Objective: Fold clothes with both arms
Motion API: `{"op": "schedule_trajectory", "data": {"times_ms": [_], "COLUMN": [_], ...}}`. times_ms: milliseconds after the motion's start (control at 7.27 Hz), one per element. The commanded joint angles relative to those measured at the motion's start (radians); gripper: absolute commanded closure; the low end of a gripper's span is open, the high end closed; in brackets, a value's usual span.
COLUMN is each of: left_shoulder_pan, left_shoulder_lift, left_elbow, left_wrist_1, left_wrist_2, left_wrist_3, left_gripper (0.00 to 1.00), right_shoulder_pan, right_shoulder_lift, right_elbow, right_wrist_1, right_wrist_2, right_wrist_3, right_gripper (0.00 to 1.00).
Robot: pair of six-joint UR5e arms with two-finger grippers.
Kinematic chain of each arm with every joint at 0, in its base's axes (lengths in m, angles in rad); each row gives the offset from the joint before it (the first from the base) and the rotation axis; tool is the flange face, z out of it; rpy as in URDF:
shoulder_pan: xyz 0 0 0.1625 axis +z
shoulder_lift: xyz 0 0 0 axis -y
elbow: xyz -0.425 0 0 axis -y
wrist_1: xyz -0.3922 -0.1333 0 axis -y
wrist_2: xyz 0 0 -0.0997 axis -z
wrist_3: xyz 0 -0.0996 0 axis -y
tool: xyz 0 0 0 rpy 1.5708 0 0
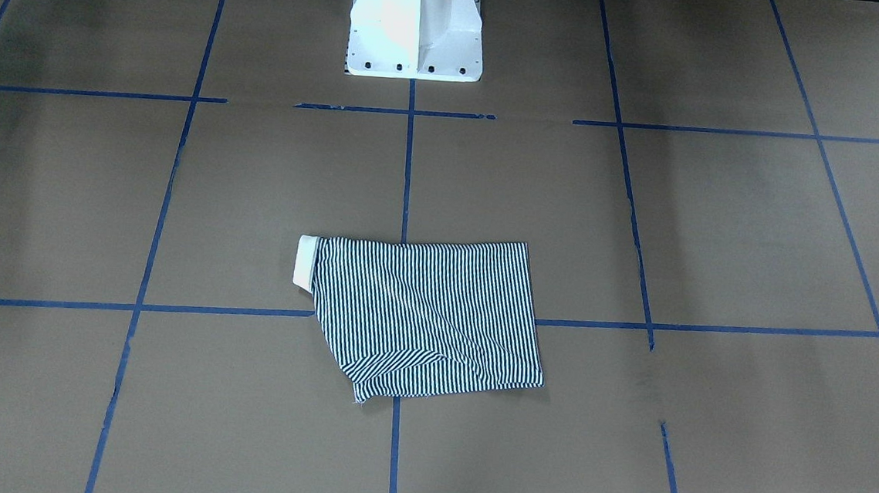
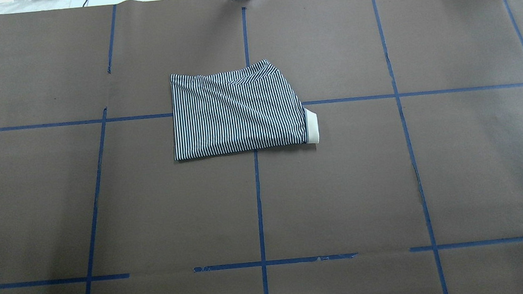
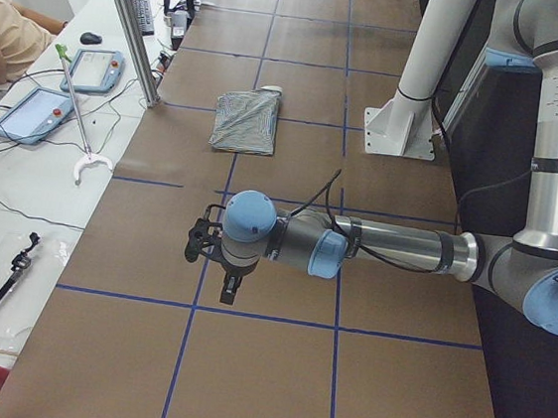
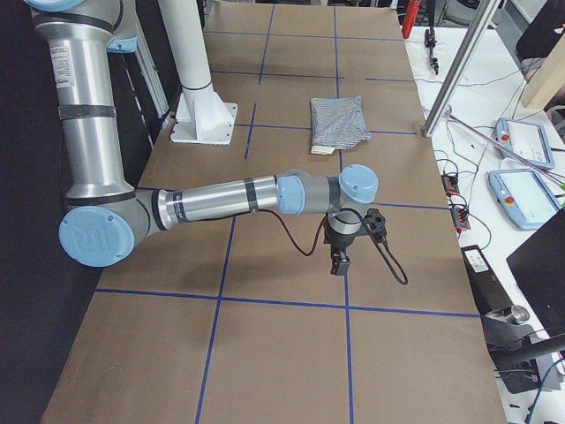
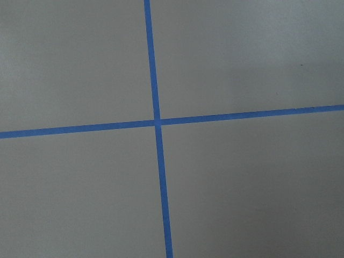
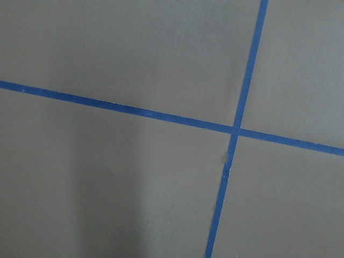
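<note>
The folded shirt point(image 2: 237, 113) lies flat mid-table with bare table point(image 2: 458, 172) on every side. A white pedestal point(image 1: 416, 24) stands at the robot's edge and a metal post point(image 3: 129, 24) at the operators' edge. The left arm point(image 3: 395, 246) and right arm point(image 4: 221, 196) reach high over the table's opposite ends, well apart from the shirt.

Soft, even light comes from above; the white pedestal point(image 1: 416, 21) glares. I see faint shadow bands on the table point(image 1: 720, 220).

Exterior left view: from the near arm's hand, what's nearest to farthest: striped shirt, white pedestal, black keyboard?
1. Striped shirt, straight beyond the left hand.
2. White pedestal, on the robot's side.
3. Black keyboard, on the far bench.
</note>
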Motion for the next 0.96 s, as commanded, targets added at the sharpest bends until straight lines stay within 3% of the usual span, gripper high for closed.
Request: {"op": "schedule_trajectory", "data": {"times_ms": [0,412,825], "left_shoulder_pan": [0.000,0.002,0.000], "left_shoulder_lift": [-0.006,-0.009,0.062], "left_elbow": [0.000,0.009,-0.060], "left_wrist_1": [0.003,-0.011,-0.011], "left_wrist_2": [0.000,0.025,0.082], "left_wrist_3": [0.002,0.004,0.003], "left_gripper": [0.00,0.00,0.00], "right_shoulder_pan": [-0.007,-0.005,-0.004], "right_shoulder_lift": [0.000,0.000,-0.003], "right_elbow": [0.001,-0.026,-0.030], "right_wrist_1": [-0.001,-0.001,-0.001], "right_wrist_2": [0.007,0.001,0.001], "right_wrist_3": [0.000,0.000,0.000], "right_gripper": [0.00,0.00,0.00]}}
